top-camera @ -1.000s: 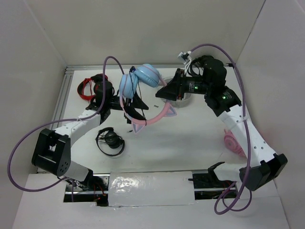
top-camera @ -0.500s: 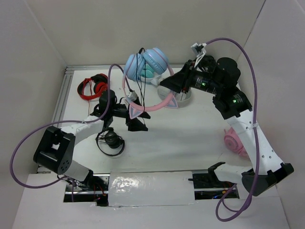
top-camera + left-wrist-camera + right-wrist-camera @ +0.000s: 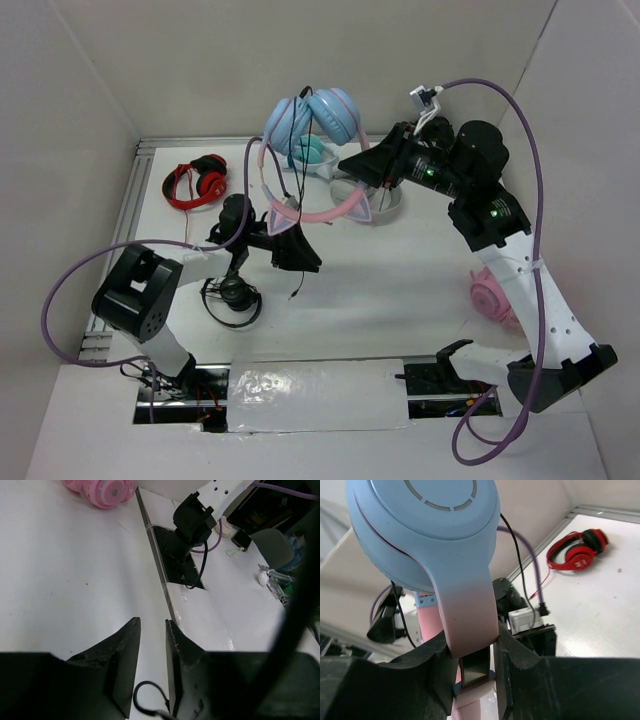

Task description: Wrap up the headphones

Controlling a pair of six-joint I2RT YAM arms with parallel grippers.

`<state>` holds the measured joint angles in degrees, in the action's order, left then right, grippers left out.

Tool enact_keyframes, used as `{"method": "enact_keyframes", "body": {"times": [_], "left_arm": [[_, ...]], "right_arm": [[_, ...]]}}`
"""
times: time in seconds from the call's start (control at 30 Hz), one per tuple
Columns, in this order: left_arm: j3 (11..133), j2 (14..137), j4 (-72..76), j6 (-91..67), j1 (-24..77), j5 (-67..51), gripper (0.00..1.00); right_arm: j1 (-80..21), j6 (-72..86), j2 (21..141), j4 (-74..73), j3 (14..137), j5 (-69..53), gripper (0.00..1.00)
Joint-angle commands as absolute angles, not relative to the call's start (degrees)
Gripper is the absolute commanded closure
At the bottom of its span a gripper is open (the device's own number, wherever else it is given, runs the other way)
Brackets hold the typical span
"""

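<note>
The headphones point(image 3: 312, 118) hang in the air at the back centre, light blue ear cups on top and the pink cat-eared headband point(image 3: 325, 212) below. My right gripper point(image 3: 352, 166) is shut on the headband point(image 3: 470, 615) just under a blue cup point(image 3: 425, 525). The thin black cable point(image 3: 303, 165) drops from the cups, and its plug end point(image 3: 297, 291) dangles near the table. My left gripper point(image 3: 305, 262) sits low, below the headband. Its jaws point(image 3: 152, 623) stand a narrow gap apart, and a loop of cable point(image 3: 145, 687) lies between them near their base, beside the right finger.
Red headphones point(image 3: 197, 182) lie at the back left and a black pair point(image 3: 232, 296) under my left arm. An all-pink pair point(image 3: 492, 298) lies at the right, a teal pair point(image 3: 312, 152) behind the lifted ones. A grey pair lies below my right gripper.
My right gripper has lifted the headphones higher and further back. My left gripper has moved right and toward the front, and its jaws have narrowed from wide open around the cable.
</note>
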<state>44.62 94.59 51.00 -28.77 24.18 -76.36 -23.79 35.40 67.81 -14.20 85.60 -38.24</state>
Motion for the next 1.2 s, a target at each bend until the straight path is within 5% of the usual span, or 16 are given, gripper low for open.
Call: {"method": "enact_keyframes", "body": {"times": [0.0, 0.27, 0.63, 1.17], "left_arm": [[43.42, 93.26, 57.31, -29.36, 24.26, -77.35, 0.62], [42.36, 80.34, 33.07, -24.88, 26.54, -60.49, 1.00], [43.94, 59.35, 4.50, -20.48, 30.76, -32.18, 1.00], [65.38, 67.75, -13.62, -6.69, 31.47, -31.65, 1.00]], "right_arm": [[-22.33, 38.40, 63.46, -10.36, 88.25, -28.96, 1.00], [-20.04, 41.66, 59.77, -8.98, 79.81, -2.65, 1.00], [-18.19, 31.14, 65.56, -13.09, 78.93, 11.85, 1.00], [-24.60, 21.03, 76.64, -9.84, 76.20, 15.21, 1.00]]}}
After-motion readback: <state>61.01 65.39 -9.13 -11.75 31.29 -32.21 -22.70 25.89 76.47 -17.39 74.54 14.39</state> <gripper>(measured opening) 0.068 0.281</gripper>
